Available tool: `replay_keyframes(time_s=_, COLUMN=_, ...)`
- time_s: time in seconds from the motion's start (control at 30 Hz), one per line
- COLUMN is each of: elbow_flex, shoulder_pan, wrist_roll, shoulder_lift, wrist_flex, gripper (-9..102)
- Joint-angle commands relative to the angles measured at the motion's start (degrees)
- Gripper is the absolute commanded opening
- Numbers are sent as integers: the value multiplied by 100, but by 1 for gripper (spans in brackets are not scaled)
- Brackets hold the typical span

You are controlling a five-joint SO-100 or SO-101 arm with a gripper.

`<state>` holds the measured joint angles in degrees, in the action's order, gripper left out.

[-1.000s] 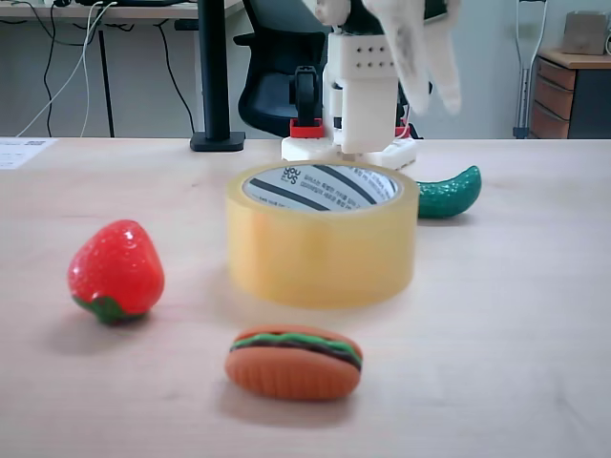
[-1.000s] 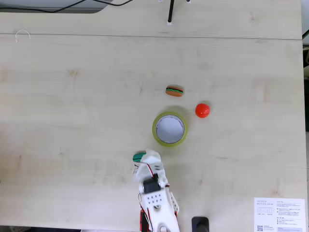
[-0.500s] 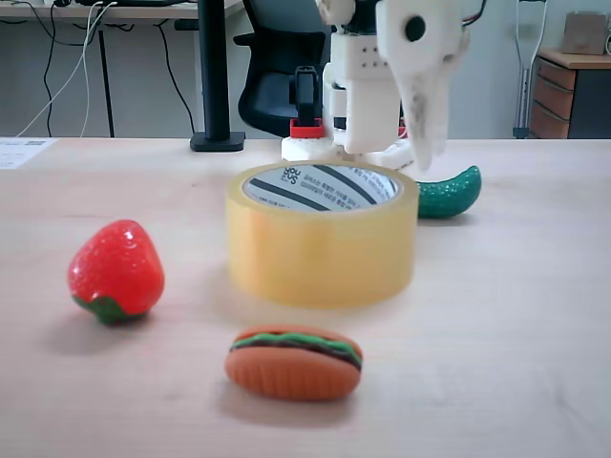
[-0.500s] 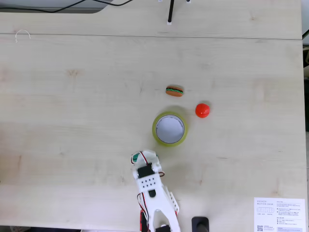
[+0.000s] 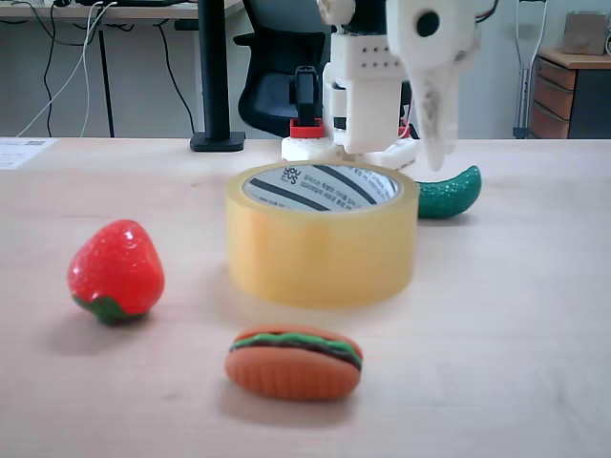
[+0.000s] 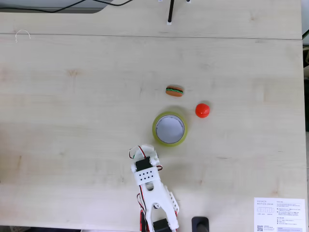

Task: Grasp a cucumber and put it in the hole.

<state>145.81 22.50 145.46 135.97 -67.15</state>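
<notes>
Behind the pale wooden table [image 5: 535,315] stands an office chair [image 5: 277,57].

Toy strawberry [image 5: 115,271] and toy hamburger [image 5: 294,362] mid-table, near each other; printed paper sheet [image 6: 279,214] at the table's [image 6: 72,121] corner.
</notes>
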Motion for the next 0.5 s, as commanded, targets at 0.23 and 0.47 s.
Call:
replay_keyframes(time_s=0.23, elbow_flex=-615, shoulder_pan=26, wrist_roll=35, shoulder_lift=-888, wrist_flex=483, gripper=31)
replay_keyframes(time_s=0.47, elbow_flex=-659, shoulder_pan=26, wrist_roll=35, shoulder_lift=-1336, wrist_flex=747, gripper=29)
